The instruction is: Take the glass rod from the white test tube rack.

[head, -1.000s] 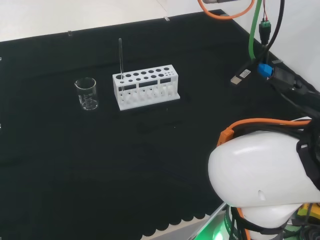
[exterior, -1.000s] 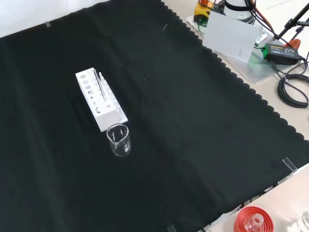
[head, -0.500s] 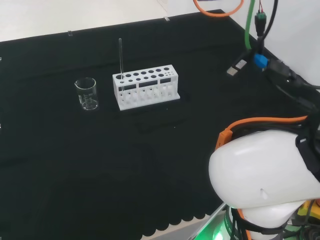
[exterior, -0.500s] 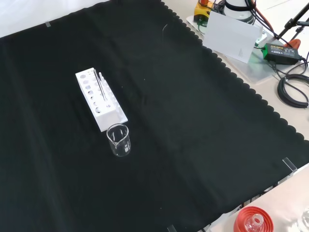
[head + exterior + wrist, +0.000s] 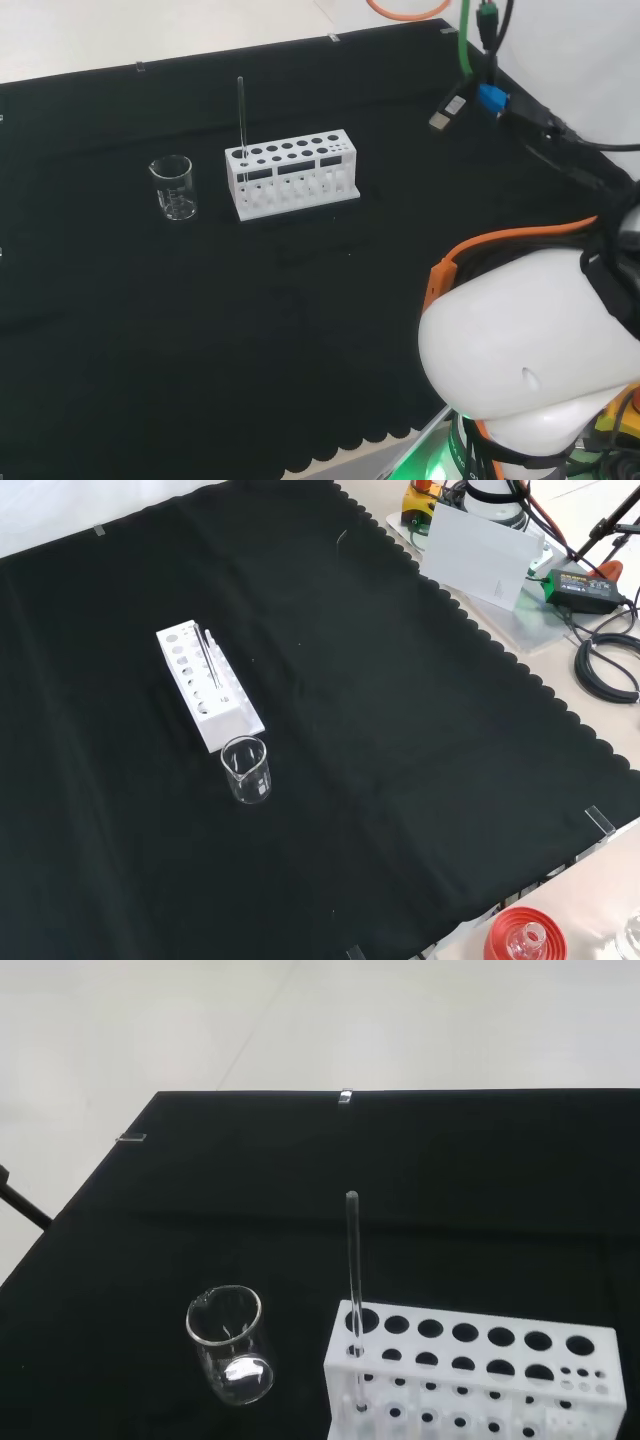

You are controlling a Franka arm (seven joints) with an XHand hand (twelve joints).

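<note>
Rod: thin clear glass rod point(image 5: 241, 118) stands upright in an end hole of the white plastic test tube rack point(image 5: 292, 171), the end nearest the small clear glass beaker point(image 5: 174, 187); most of its length rises free above the rack top.
Rod from my wrist: same rod point(image 5: 353, 1265) seen straight ahead, its lower end down in the rack point(image 5: 480, 1370), the beaker point(image 5: 231, 1344) just beside that end, apart from it.
Change: rod, rack and beaker sit exactly where they were a second ago; in the head view my arm's big white link point(image 5: 520, 340) and the cables at upper right have shifted, so only I have moved.
Meaning: I judge this as the start of the approach; nothing is grasped and the rod is untouched.
Fingers: I cannot tell how they stand.
Room above: open air over the rod's top, so a straight lift looks free.
Room around: in the front view the rack point(image 5: 203, 688) and beaker point(image 5: 247, 769) stand well inside the black cloth point(image 5: 400, 730), with wide bare cloth on every side.
Edges: scalloped cloth border and the gear beyond it lie well apart from the rack.
Risk: the beaker close by the rod's end could be knocked if I come in from that side.
</note>
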